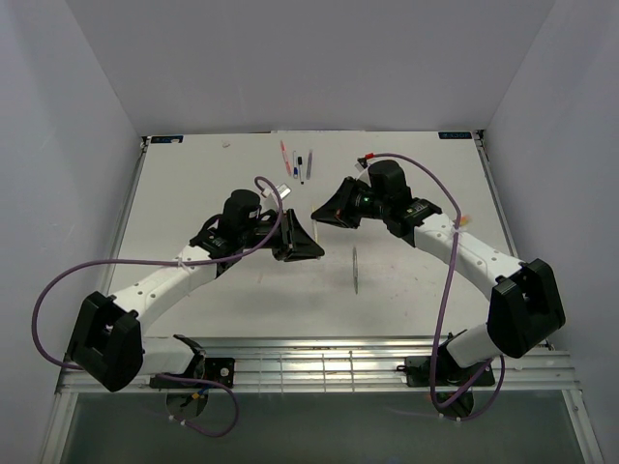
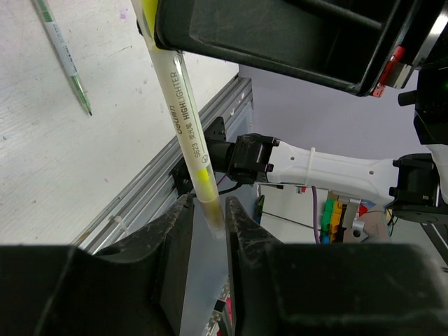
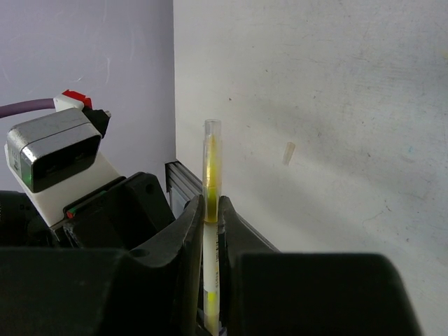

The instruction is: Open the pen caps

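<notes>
our right gripper (image 3: 211,210) is clamped on the yellow highlighter (image 2: 183,105), and one clear-tipped end juts past its fingertips. the pen cap (image 2: 213,222) on the other end sits between the left gripper (image 2: 208,204) fingers; we cannot tell whether they pinch it. a small flat scrap lies on the table (image 3: 336,84) beyond the right fingertips.

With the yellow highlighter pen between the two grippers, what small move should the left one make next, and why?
Probably close the left gripper fully on the translucent cap end of the white-and-yellow plastic highlighter. Its fingers flank that end, but a firm pinch isn't evident, while the right gripper is shut on the same highlighter, ready to resist a pull.
</notes>
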`<action>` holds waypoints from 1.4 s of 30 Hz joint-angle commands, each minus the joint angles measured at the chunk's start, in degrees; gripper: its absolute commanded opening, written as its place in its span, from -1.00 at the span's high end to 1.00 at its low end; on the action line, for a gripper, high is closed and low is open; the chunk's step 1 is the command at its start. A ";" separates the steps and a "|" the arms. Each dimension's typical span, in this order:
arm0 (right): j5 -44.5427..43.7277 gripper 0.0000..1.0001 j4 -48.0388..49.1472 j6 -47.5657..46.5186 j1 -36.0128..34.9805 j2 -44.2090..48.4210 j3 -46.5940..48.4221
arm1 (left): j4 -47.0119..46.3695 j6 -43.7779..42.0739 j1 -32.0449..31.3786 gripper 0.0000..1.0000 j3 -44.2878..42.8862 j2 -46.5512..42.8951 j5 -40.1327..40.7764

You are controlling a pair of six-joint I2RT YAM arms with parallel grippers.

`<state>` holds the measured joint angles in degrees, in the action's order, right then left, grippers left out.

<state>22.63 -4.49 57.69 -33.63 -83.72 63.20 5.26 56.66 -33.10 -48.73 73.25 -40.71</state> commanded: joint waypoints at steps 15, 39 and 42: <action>6.54 0.24 -1.22 -5.04 -0.83 -2.67 2.81 | 3.53 -3.40 -0.21 0.95 -3.83 0.93 0.10; 6.99 0.85 -5.08 -5.92 3.30 -13.54 17.90 | 6.43 -5.51 0.06 1.00 -2.34 -0.03 -0.07; 7.51 0.85 -8.41 -6.27 5.41 -20.06 27.04 | 6.52 -5.16 -0.30 1.00 -0.14 -2.32 0.02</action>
<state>32.86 -15.00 51.57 -32.82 -99.35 80.97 7.62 52.53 -30.94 -52.25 75.11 -35.38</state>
